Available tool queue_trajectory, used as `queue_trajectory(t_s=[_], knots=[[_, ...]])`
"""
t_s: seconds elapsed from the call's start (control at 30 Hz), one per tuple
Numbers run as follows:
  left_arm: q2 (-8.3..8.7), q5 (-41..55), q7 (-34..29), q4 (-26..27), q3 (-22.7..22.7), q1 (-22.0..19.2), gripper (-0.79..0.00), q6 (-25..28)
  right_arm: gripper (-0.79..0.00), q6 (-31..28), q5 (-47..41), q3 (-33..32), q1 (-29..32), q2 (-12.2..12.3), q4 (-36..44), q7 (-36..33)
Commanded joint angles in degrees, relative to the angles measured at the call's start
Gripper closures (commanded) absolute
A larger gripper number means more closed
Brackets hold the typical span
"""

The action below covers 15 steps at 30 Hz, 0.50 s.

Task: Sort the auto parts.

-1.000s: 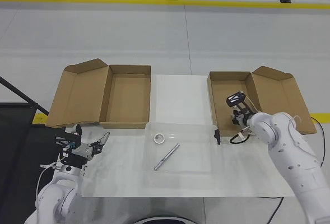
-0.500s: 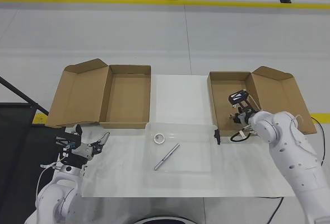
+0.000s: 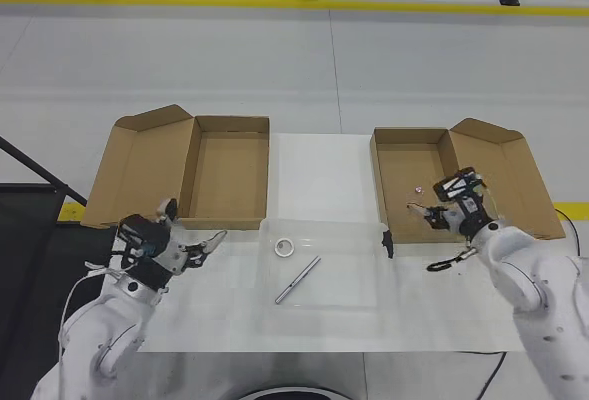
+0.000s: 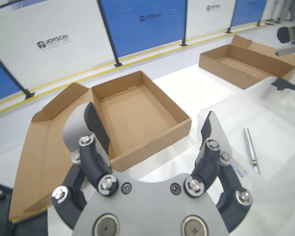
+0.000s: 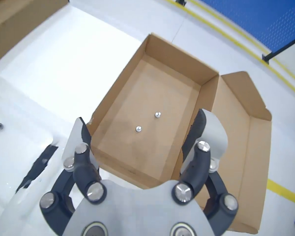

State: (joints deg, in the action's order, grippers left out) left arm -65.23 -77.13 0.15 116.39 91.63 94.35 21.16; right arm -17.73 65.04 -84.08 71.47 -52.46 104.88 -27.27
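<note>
A clear tray (image 3: 364,300) at the table's middle holds a white ring (image 3: 284,247), a metal rod (image 3: 297,280) and, at its right end, a black part (image 3: 387,243). Two small screws (image 5: 138,128) (image 5: 157,114) lie on the floor of the right cardboard box (image 3: 394,200). The left cardboard box (image 3: 229,170) has nothing in it. My right gripper (image 5: 140,121) hangs open and empty over that box's near wall. My left gripper (image 4: 152,121) is open and empty, just in front of the left box (image 4: 137,114), with the rod (image 4: 250,148) off to its side.
Both boxes have their lids folded outward, the left lid (image 3: 139,165) and the right lid (image 3: 504,175). White table (image 3: 319,180) shows between the boxes. A black cable (image 3: 442,262) loops by the right arm near the tray's corner.
The right gripper has pulled back out of the right box toward its near right corner, and a screw now shows where it was. The left gripper has moved up toward the left box's front.
</note>
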Motion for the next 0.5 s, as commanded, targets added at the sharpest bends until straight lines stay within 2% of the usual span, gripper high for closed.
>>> queue_trajectory(t_s=[0.0, 0.17, 0.3, 0.47], knots=[[0.26, -2.4, -3.6, 1.3, -1.6, -3.2, -0.785, 4.5, -0.785, -0.9, 0.8, -5.0, 6.9, 0.4, 4.5, 6.2], [0.61, -4.7, -12.4, 2.8, -7.5, -11.2, -0.785, 14.4, -0.785, -4.5, 1.2, -15.1, 20.8, 0.6, 10.6, 21.9], [0.50, -6.5, -19.3, 2.3, -13.6, -17.5, -0.785, 19.2, -0.785, -8.2, 2.0, -21.2, 29.6, 0.3, 12.6, 31.6], [0.45, -6.7, -20.3, 2.1, -14.7, -18.4, -0.785, 19.9, -0.785, -8.8, 2.2, -22.0, 30.8, 0.3, 12.7, 33.0]])
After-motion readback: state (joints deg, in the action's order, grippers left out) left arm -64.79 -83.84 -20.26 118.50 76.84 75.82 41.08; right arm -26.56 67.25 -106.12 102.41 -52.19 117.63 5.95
